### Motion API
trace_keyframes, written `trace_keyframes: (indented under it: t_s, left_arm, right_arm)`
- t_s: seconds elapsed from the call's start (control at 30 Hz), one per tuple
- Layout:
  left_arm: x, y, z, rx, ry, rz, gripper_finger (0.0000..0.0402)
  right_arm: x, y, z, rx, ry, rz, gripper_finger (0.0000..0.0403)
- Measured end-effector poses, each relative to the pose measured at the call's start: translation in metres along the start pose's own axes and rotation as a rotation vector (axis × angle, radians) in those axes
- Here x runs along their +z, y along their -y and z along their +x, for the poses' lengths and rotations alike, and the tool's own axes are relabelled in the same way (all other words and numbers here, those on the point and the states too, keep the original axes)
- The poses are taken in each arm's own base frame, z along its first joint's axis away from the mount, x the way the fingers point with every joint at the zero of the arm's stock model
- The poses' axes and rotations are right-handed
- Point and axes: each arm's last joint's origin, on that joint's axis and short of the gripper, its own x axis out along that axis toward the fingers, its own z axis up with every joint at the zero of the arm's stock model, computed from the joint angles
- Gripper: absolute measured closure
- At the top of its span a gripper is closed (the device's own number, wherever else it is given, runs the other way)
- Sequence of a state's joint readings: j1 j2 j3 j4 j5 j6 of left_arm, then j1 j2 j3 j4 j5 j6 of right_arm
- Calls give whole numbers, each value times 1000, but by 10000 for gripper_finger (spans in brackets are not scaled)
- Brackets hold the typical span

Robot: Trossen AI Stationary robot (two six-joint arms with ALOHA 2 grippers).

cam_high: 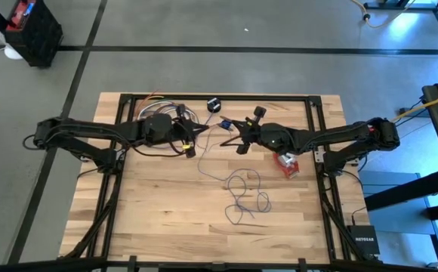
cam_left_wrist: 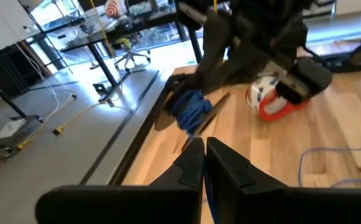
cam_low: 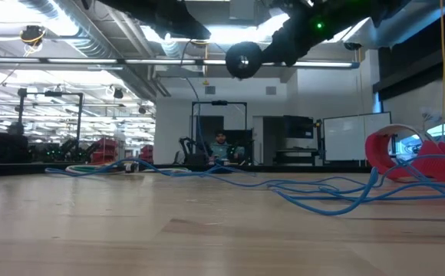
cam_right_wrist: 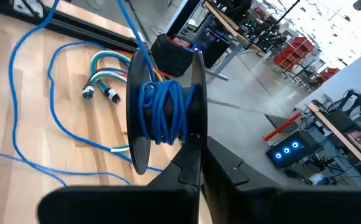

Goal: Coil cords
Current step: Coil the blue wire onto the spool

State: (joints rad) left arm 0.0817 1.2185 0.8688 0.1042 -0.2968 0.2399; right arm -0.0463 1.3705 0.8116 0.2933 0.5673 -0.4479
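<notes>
A: Since the long thin bluish cord [cam_high: 246, 193] is so slight, how is it expected to handle?

B: It is judged light and limp, with no stiffness to keep a shape. Most of it is spread in loose overlapping loops on the pale wooden tabletop [cam_high: 158, 219]. Several turns are wound on the small black round reel [cam_right_wrist: 163, 112], which is held up off the wood. Tangling is considered the main risk if the cord is pulled hard.

A: How is the reel held?

B: The fingers of the right gripper [cam_right_wrist: 198, 155] are closed on the reel's rim. The rigid rim is thought the best place to hold, since the cord itself would slip.

A: And the left gripper [cam_left_wrist: 204, 149]?

B: Its fingers are shut, just beside the reel. Whether the strand is pinched between them cannot be made out.

A: The red-and-white tape dispenser [cam_high: 287, 165]?

B: It is left lying beneath the right arm, apparently rigid and light. A grasp across its middle is advised.
</notes>
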Motion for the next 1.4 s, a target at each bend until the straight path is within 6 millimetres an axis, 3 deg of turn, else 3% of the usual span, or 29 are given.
trace_keyframes:
  t_s: [0.17,0.37,0.5,0.77,0.93,1.17,1.4]
  left_arm:
    - [-3,-9,0,24,-28,-53,361]
    - [-13,-15,-2,26,-166,-62,276]
    - [-19,-14,-1,27,-187,-107,243]
    - [-70,10,40,-31,-22,-166,235]
    - [-103,22,84,-9,-44,-133,235]
    - [-116,23,139,75,-73,-32,235]
    - [-110,18,153,92,-25,-11,235]
  right_arm:
    - [0,0,0,-4,-4,-2,390]
    - [-1,0,0,-1,-9,-6,390]
    - [-1,0,0,-1,-9,-7,390]
    - [-1,0,0,3,-6,-7,390]
    - [-1,0,0,3,-3,-8,390]
    - [-1,0,0,-2,-9,-18,390]
    - [-1,0,0,-5,-10,-17,390]
